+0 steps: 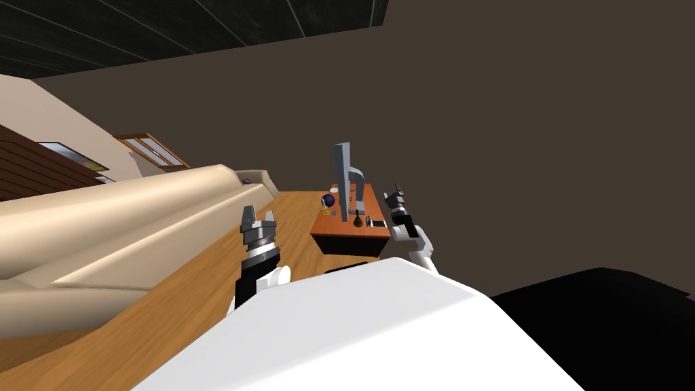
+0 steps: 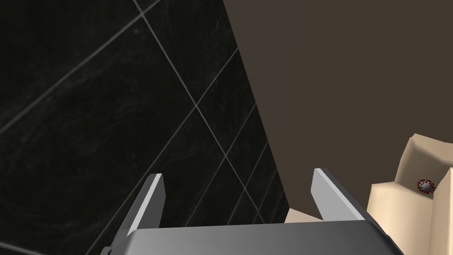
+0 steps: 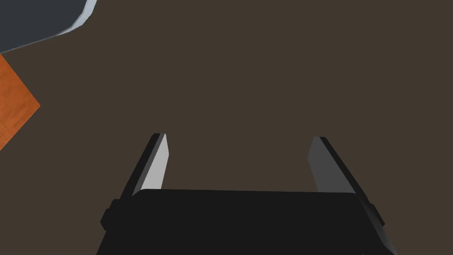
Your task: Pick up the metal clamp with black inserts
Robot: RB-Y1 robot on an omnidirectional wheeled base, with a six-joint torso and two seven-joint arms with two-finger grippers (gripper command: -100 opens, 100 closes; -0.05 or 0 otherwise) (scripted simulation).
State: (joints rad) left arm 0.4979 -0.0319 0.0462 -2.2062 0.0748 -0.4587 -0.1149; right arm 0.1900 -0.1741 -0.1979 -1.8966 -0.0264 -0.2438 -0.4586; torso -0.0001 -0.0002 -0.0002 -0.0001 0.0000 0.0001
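Note:
An orange desk (image 1: 339,234) stands ahead of me against the brown wall, with a grey monitor (image 1: 343,178) on it. Several small items lie on its top: a dark blue round one (image 1: 328,199), a dark one (image 1: 358,220) and a flat white and black one (image 1: 377,222). They are too small to tell which is the clamp. My left gripper (image 1: 258,216) (image 2: 239,175) is raised over the wooden floor, short of the desk, open and empty. My right gripper (image 1: 395,193) (image 3: 239,137) is up beside the desk's right end, open and empty.
A long beige sofa (image 1: 115,224) runs along my left; a small red and grey ball (image 2: 425,186) rests on it. The wooden floor (image 1: 203,271) lies between sofa and desk. The desk's corner (image 3: 13,106) and the monitor's edge (image 3: 40,17) are near the right hand.

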